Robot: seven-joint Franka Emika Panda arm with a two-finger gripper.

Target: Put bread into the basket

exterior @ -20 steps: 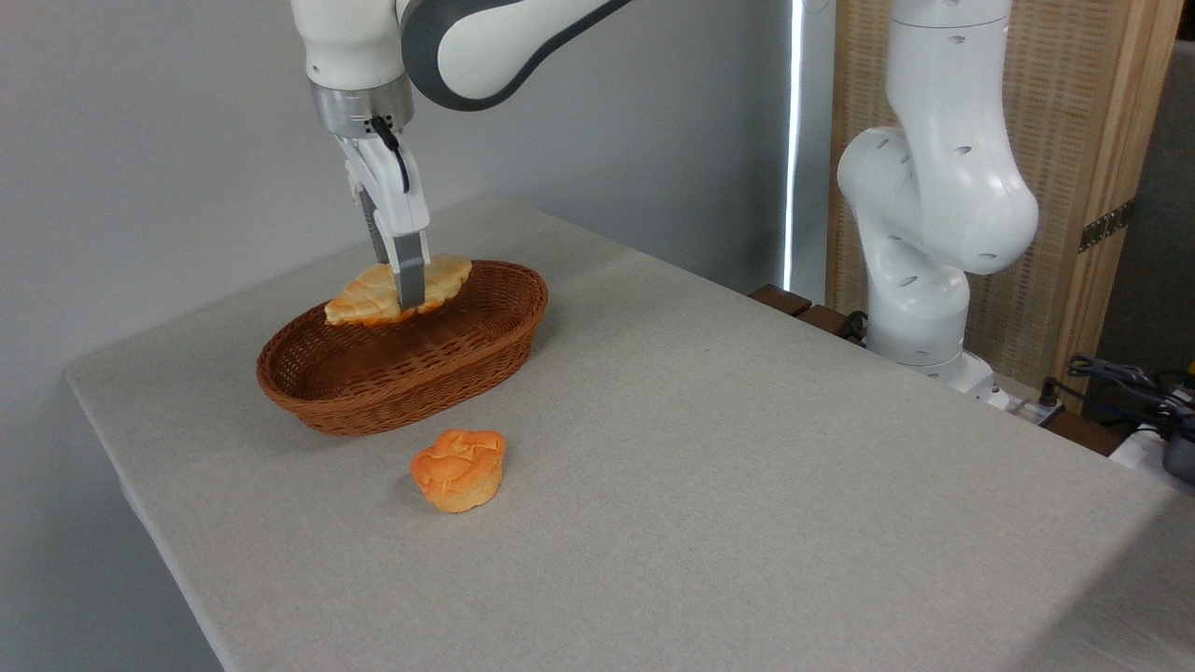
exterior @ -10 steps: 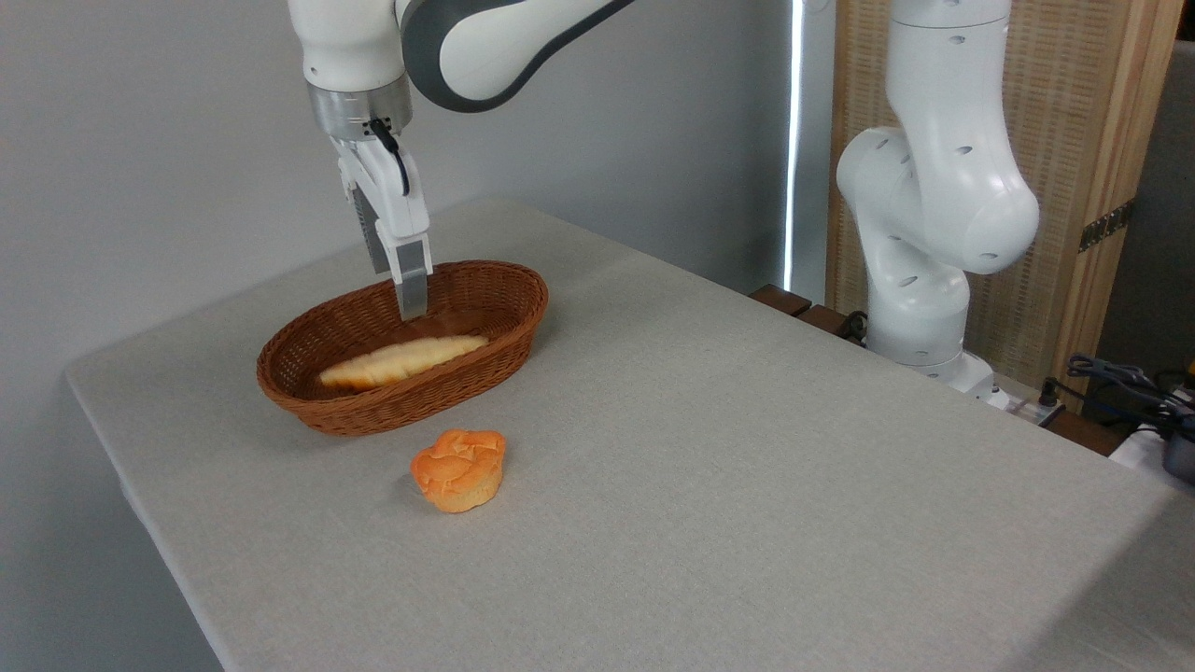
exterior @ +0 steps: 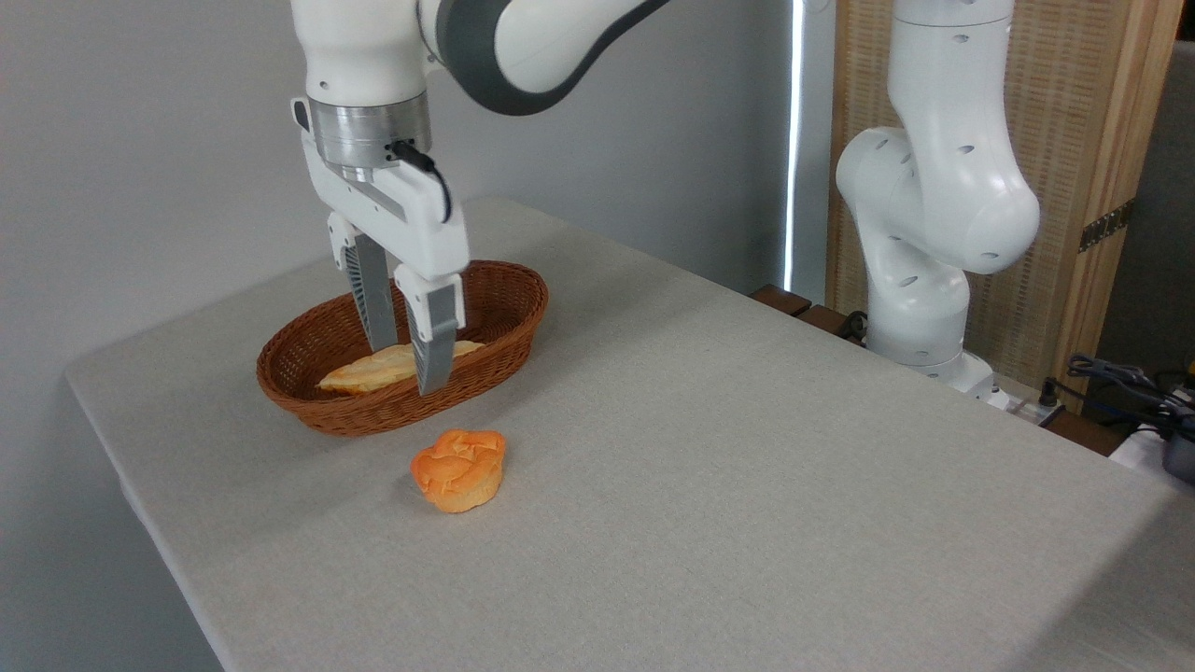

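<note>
Bread [exterior: 373, 371] lies lengthwise along the basket [exterior: 485, 350]; tool [exterior: 408, 359] above, fingers parted, empty.

— What is seen of the basket [exterior: 485, 350]?
— Reddish-brown woven wicker, ribbed and rough. Inside it, the bread [exterior: 373, 370] is matt and ridged.
— And beneath the basket?
— The table [exterior: 747, 485] is covered in matt grey cloth.

Table [exterior: 747, 467]: basket [exterior: 485, 350], muffin [exterior: 458, 469].

no readable text, labels, brands or numbers anywhere, none on the robot arm or table
</note>
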